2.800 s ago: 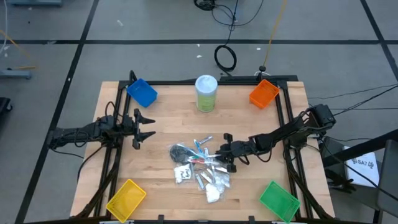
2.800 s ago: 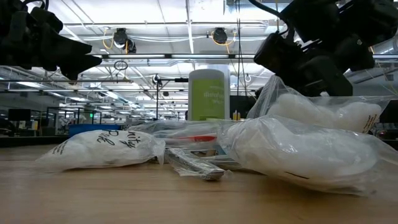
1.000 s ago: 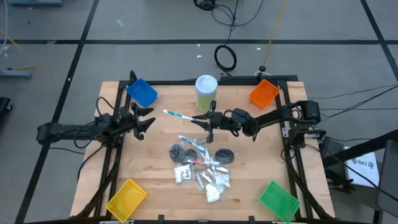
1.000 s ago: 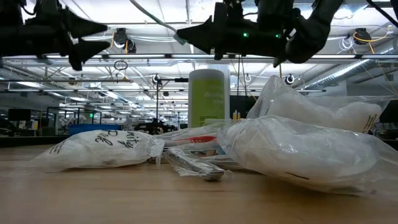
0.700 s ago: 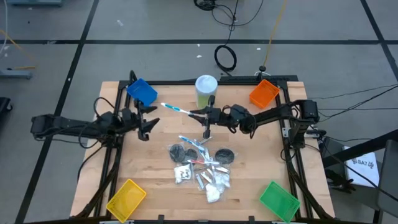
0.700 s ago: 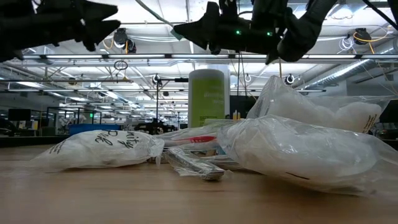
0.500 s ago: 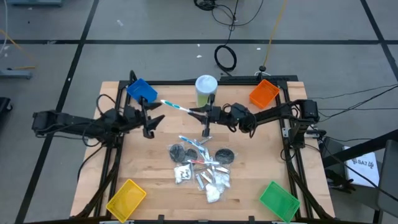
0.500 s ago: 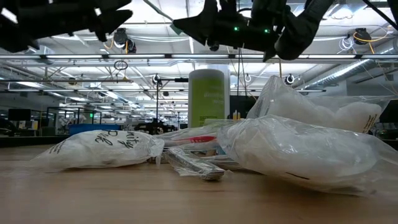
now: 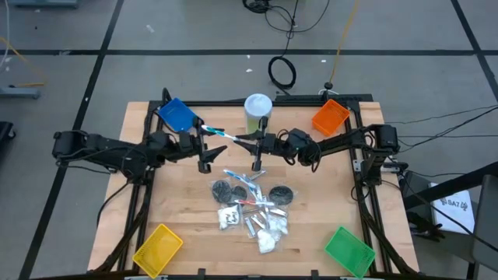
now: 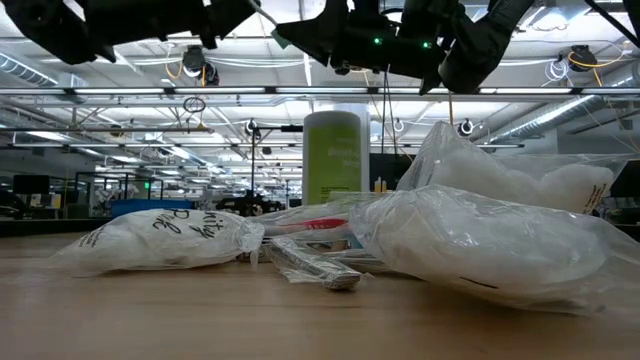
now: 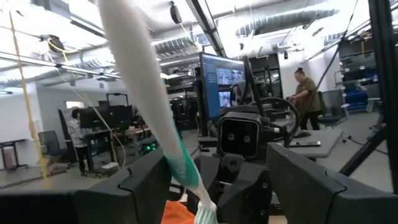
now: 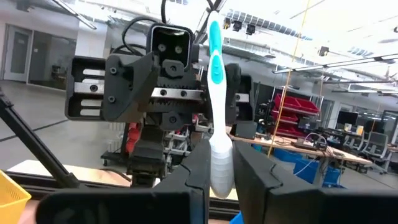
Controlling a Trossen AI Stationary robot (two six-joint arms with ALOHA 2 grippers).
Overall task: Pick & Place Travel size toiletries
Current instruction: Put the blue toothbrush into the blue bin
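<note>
My right gripper (image 9: pixel 247 141) is shut on a white and blue toothbrush (image 9: pixel 222 134), one of the travel size toiletries, high above the table's middle near the far side. My left gripper (image 9: pixel 206 148) is open. Its two fingers stand on either side of the toothbrush's free end (image 11: pixel 177 155), and I see no touch there. The two grippers face each other. The other toiletries (image 9: pixel 249 206) lie in a pile on the table's middle: packets, tubes, discs and sticks. My right gripper pinches the toothbrush's wider white end (image 12: pixel 221 165) between its two fingers. The fingers come about level from the table's right side and lie along the toothbrush. It sticks out past the fingertips toward my left gripper, lifted clear of the table.
A tall pale-green canister (image 9: pixel 257 115) stands at the far edge, just behind the two grippers. Bins sit at the corners: blue (image 9: pixel 177 115), orange (image 9: pixel 330 117), yellow (image 9: pixel 158 247), green (image 9: pixel 348 249). In the low view the packets (image 10: pixel 480 235) fill the foreground.
My left gripper has moved toward the table's right and risen, rolling as it went, until its open fingers stand around the toothbrush's free end. My right gripper has lifted the toothbrush high and stays shut on it.
</note>
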